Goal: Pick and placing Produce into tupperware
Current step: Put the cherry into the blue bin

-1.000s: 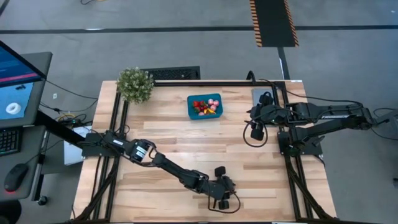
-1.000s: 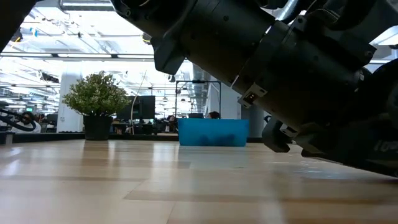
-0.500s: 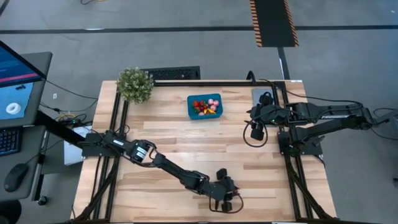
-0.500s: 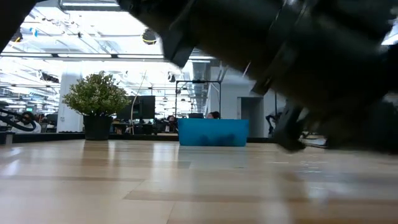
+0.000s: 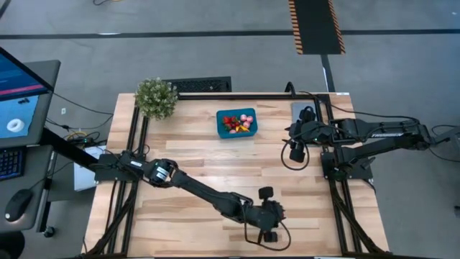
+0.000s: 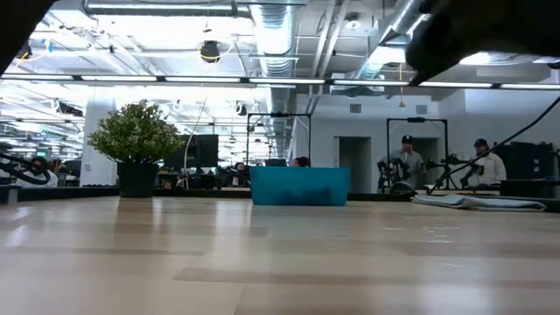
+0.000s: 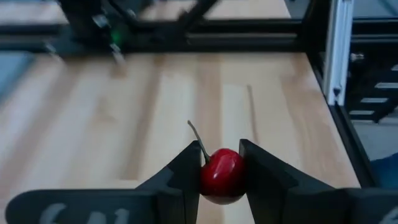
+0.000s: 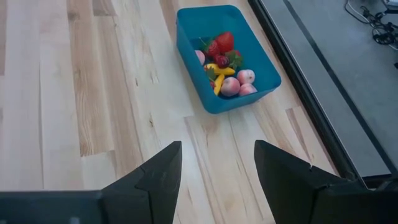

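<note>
My left gripper (image 5: 270, 217) hangs above the table's near edge, right of the middle, shut on a dark red cherry (image 7: 221, 175) with a thin stem (image 7: 198, 138). The teal tupperware (image 5: 236, 123) (image 8: 261, 65) stands at the far middle of the table with several pieces of produce (image 8: 222, 62) lying in it: strawberries, pink pieces and a yellow piece. My right gripper (image 8: 217, 150) waits open above the table's right side (image 5: 296, 151), its fingers apart with nothing between them. My left gripper pinches the cherry's round body (image 7: 211, 177) between its two fingers, one on each side. The stem sticks up past one finger (image 7: 186, 168). The cherry is lifted clear of the table.
A bushy potted plant (image 5: 156, 98) stands at the far left corner. A grey flat plate (image 5: 299, 110) lies at the far right, partly under my right arm. Bare wood lies between my left gripper and the tupperware. People stand in the room behind (image 6: 407, 157).
My left gripper has risen from the table near the front edge and shifted a little toward the table's right edge. In the low view it has gone up almost out of the picture.
</note>
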Tool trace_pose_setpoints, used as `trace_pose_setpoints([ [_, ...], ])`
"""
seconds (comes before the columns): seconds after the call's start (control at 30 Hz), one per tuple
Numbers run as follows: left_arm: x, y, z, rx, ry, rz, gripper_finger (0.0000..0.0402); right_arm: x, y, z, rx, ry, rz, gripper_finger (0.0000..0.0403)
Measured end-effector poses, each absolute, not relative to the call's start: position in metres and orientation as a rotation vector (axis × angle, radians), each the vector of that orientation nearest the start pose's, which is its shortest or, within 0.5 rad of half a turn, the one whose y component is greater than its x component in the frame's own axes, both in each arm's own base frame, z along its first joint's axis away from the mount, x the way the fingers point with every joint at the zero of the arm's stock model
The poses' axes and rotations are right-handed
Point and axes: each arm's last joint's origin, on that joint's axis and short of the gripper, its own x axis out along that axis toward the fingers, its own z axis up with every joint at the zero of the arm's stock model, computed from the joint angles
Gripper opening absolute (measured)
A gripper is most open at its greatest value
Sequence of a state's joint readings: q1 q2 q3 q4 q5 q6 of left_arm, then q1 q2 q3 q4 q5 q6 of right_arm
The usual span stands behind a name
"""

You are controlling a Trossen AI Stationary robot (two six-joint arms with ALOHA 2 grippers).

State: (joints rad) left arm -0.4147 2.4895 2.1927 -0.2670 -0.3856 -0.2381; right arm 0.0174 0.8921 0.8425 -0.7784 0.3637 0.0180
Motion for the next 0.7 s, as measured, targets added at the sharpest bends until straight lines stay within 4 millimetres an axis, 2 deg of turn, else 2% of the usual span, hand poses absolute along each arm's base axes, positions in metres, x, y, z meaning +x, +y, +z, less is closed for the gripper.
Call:
trace_pose_setpoints([
  [0.1, 0.518, -0.214, 0.234, 0.036, 0.515, 0.055, 0.0091, 0.166, -0.007, 0.287, -0.140, 0.813, -0.334, 0.0225],
  [0.2, 0.513, -0.213, 0.263, 0.025, 0.440, 0.059, 0.0091, 0.166, -0.007, 0.287, -0.140, 0.813, -0.334, 0.0225],
  [0.33, 0.502, -0.217, 0.290, 0.013, 0.381, 0.082, 0.0092, 0.166, -0.007, 0.287, -0.141, 0.813, -0.333, 0.0225],
  [0.47, 0.495, -0.227, 0.325, -0.020, 0.205, 0.084, 0.0092, 0.166, -0.007, 0.287, -0.140, 0.811, -0.334, 0.0225],
  [0.7, 0.484, -0.248, 0.367, -0.108, -0.156, -0.035, 0.0092, 0.166, -0.007, 0.287, -0.140, 0.808, -0.334, 0.0225],
])
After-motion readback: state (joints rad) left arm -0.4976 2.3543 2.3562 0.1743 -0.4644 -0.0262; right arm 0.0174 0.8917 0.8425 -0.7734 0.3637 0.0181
